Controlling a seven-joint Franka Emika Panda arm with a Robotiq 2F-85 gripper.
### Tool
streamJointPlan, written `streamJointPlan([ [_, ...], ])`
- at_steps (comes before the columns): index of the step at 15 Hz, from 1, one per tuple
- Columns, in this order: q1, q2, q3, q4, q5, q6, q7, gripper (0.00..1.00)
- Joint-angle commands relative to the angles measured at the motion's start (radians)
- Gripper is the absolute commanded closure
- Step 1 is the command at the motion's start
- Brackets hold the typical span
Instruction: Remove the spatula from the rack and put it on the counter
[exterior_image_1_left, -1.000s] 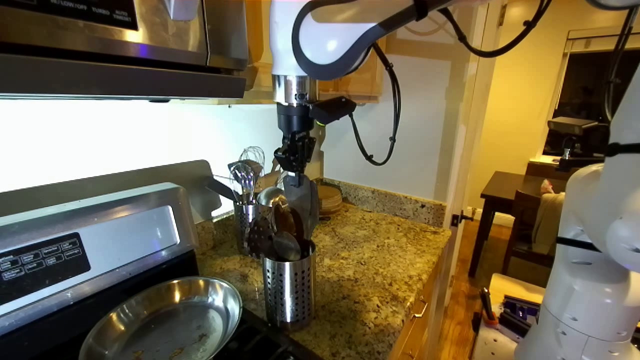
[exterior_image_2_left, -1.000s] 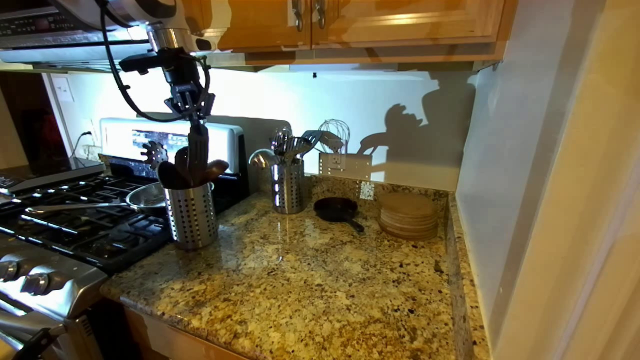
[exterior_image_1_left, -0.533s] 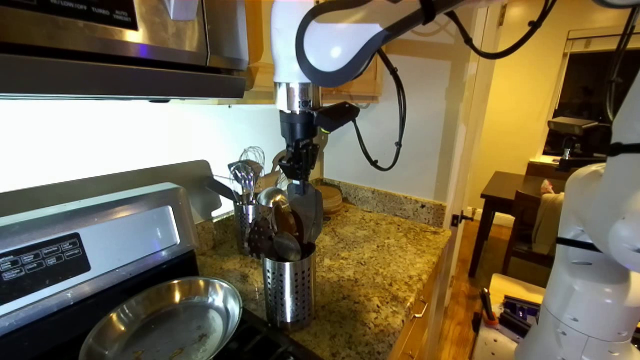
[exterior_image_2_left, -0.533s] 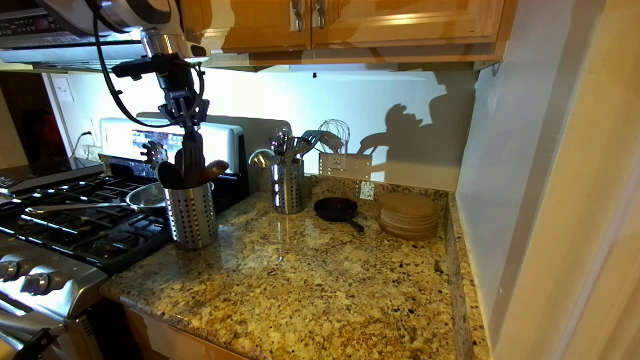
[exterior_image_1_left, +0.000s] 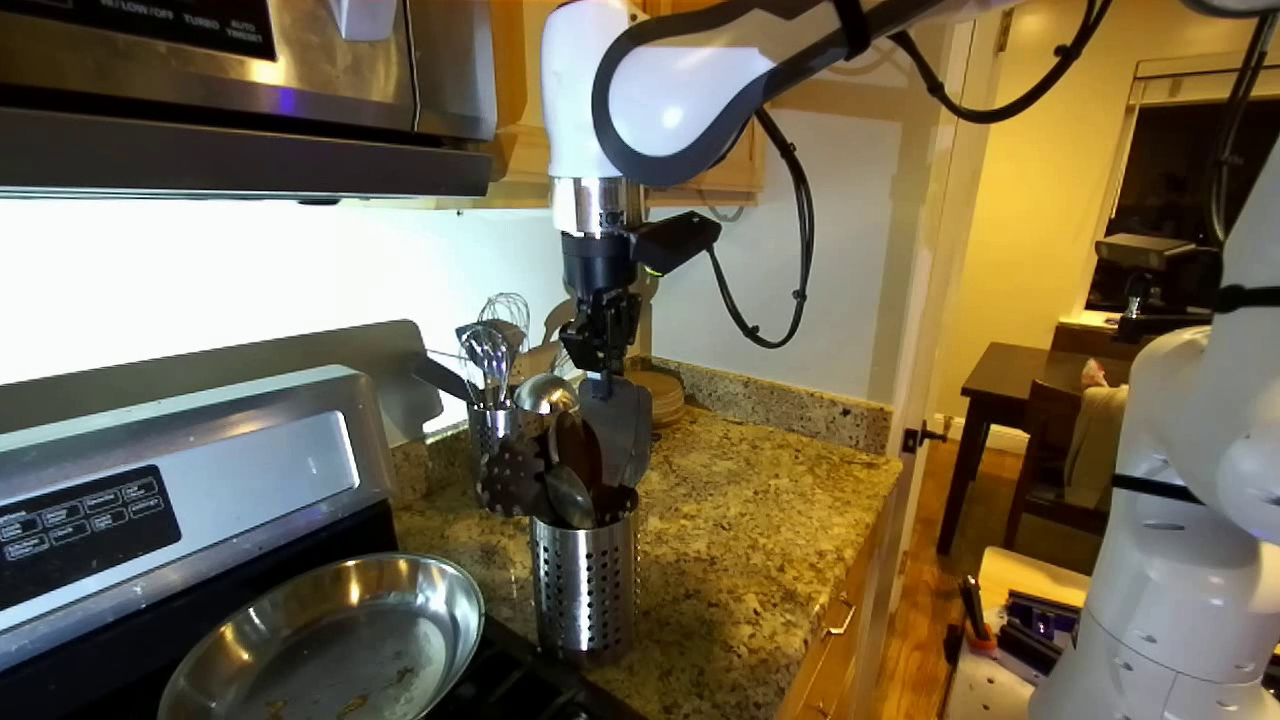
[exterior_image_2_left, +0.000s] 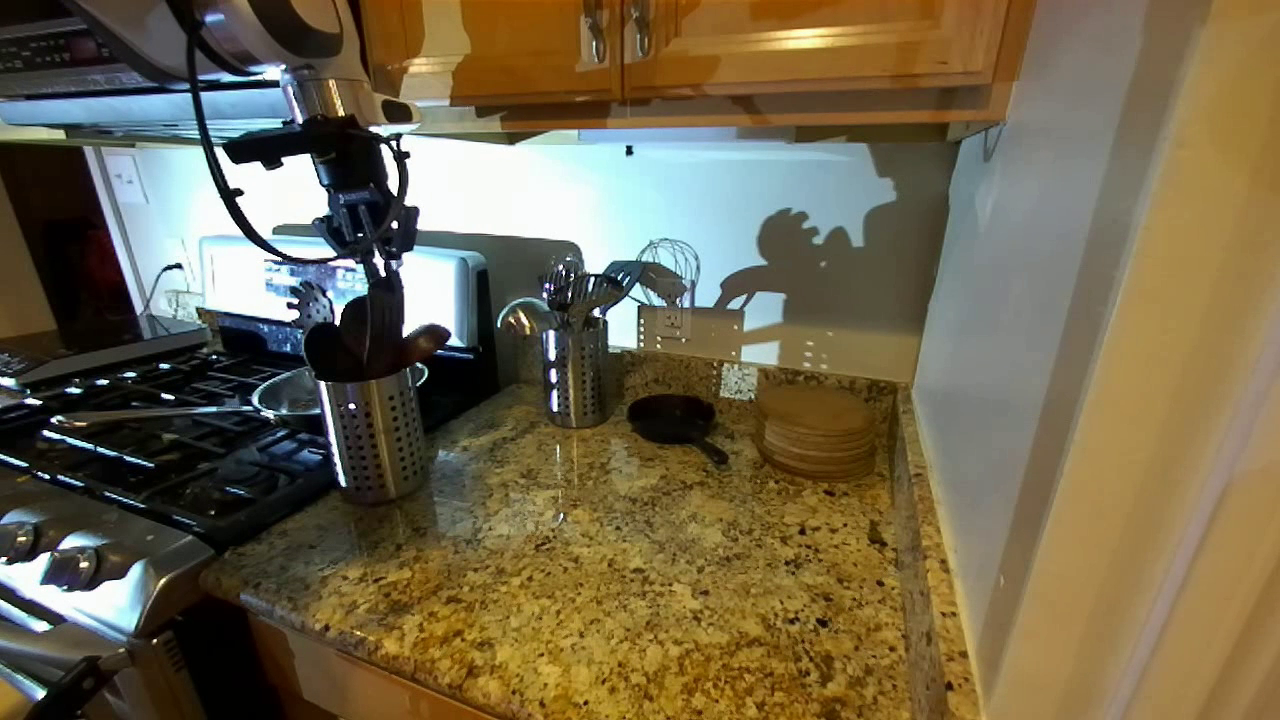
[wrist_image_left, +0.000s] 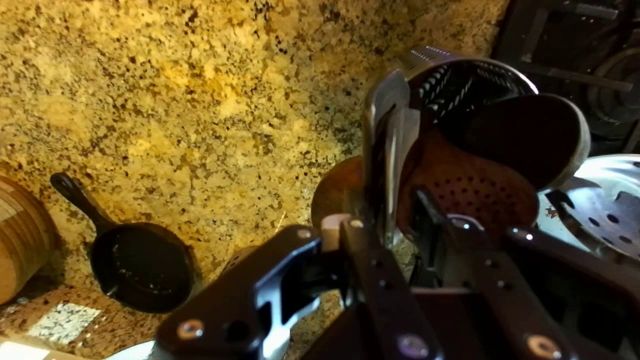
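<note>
The spatula (exterior_image_1_left: 614, 428), dark with a wide flat head, stands head-up in the rack (exterior_image_1_left: 586, 590) among other dark utensils. In an exterior view the spatula (exterior_image_2_left: 385, 312) and rack (exterior_image_2_left: 372, 440) stand at the counter's (exterior_image_2_left: 640, 560) stove end. My gripper (exterior_image_1_left: 600, 385) is just above the spatula's head; its fingers also show apart in an exterior view (exterior_image_2_left: 381, 268). In the wrist view my gripper (wrist_image_left: 387, 210) is open, with thin blade edges of the spatula (wrist_image_left: 395, 150) near the gap between the fingers. A second flat blade sits close beside it. The spatula's handle is hidden inside the rack.
A steel pan (exterior_image_1_left: 335, 640) sits on the stove beside the rack. A second utensil holder (exterior_image_2_left: 575, 375) with whisks and ladle stands behind. A small black skillet (exterior_image_2_left: 672, 418) and a stack of round boards (exterior_image_2_left: 816, 430) lie farther along. A microwave (exterior_image_1_left: 240, 150) hangs overhead.
My gripper has come down a little and its fingers have parted. The spatula has sunk lower into the rack. The rack and its utensils have shifted slightly.
</note>
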Motion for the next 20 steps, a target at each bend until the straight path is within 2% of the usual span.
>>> streamJointPlan([
  [1, 0.006, -0.026, 0.002, -0.023, -0.045, 0.017, 0.021, 0.42],
  [7, 0.014, -0.037, 0.014, -0.023, -0.078, 0.019, 0.019, 0.03],
  [8, 0.017, -0.038, 0.016, -0.022, -0.080, 0.020, 0.019, 0.01],
  [11, 0.026, -0.037, 0.025, -0.008, -0.060, 0.008, 0.013, 0.02],
  [14, 0.036, -0.032, 0.029, -0.003, -0.050, 0.005, 0.008, 0.18],
  [15, 0.037, -0.031, 0.028, -0.006, -0.045, 0.006, 0.006, 0.14],
  [20, 0.039, -0.033, 0.023, -0.016, -0.022, 0.010, -0.004, 0.16],
])
